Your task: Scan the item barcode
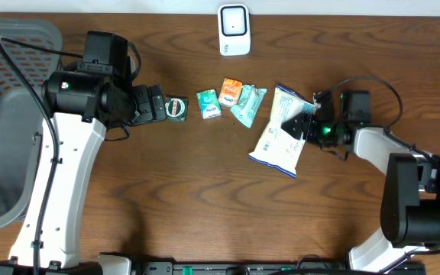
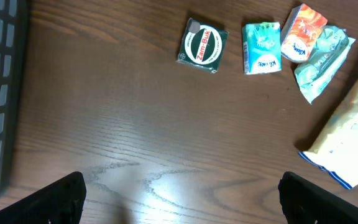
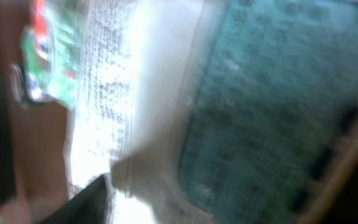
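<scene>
- A dark brown wood-grain table (image 1: 205, 198) fills the view from above, its surface glossy under the light.
- The right gripper (image 1: 300, 122) sits at the right edge of a white plastic pouch with a blue border (image 1: 275, 141), its black fingers over the upper half of the pouch.
- The right wrist view is badly blurred, so I cannot tell whether the jaws are clamping the pouch or only touching it.
- The right arm (image 1: 373, 141) rises from its base at the table's lower right, and its white link runs up and left, with the wrist pointing left at the pouch.
- The pouch lies flat and slanted, crinkled top toward the upper right, blue-edged bottom toward the lower left, with fine dark print on its face.
- Just left of the pouch lie a crumpled teal wrapper (image 1: 247, 105), a small orange packet (image 1: 231, 91) and a green packet (image 1: 208, 104).
- A white box-shaped scanner with a dark window (image 1: 234, 29) stands at the far edge, well apart from the pouch.
- The left gripper (image 1: 157, 103) hangs spread wide with nothing between its fingers (image 2: 58, 199), just beside a dark green square tin (image 1: 176, 108) labelled Zam-Buk.
- A grey plastic basket (image 1: 6, 46) stands at the table's left side.
</scene>
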`<state>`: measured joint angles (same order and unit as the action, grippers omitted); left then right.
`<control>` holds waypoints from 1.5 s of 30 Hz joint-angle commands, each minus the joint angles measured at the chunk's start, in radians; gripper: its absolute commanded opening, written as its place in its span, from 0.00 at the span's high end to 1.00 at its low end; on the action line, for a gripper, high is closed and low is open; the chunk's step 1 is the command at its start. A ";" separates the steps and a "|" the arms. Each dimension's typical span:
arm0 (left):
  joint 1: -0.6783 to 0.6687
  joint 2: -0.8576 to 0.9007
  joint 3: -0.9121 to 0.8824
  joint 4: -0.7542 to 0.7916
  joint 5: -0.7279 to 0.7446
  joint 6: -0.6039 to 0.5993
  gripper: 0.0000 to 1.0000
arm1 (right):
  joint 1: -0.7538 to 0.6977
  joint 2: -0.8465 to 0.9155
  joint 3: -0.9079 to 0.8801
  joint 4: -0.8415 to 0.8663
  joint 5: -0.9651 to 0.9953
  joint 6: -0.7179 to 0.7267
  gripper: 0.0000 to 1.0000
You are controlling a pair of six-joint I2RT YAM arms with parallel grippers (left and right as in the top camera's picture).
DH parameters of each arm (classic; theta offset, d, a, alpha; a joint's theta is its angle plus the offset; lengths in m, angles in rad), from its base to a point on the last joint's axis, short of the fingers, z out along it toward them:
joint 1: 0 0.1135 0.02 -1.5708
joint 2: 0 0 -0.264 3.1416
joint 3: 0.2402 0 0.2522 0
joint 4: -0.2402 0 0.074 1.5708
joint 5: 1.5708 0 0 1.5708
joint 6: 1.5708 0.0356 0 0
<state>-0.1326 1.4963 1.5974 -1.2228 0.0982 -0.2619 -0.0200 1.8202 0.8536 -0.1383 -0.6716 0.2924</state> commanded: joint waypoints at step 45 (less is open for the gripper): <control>0.002 0.000 0.003 0.000 -0.006 0.003 0.02 | 0.568 0.071 0.369 -0.563 1.293 -0.180 0.45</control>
<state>-0.1326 1.4963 1.5974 -1.2228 0.0986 -0.2619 0.4873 1.8915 1.2152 -0.7139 0.7452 0.0971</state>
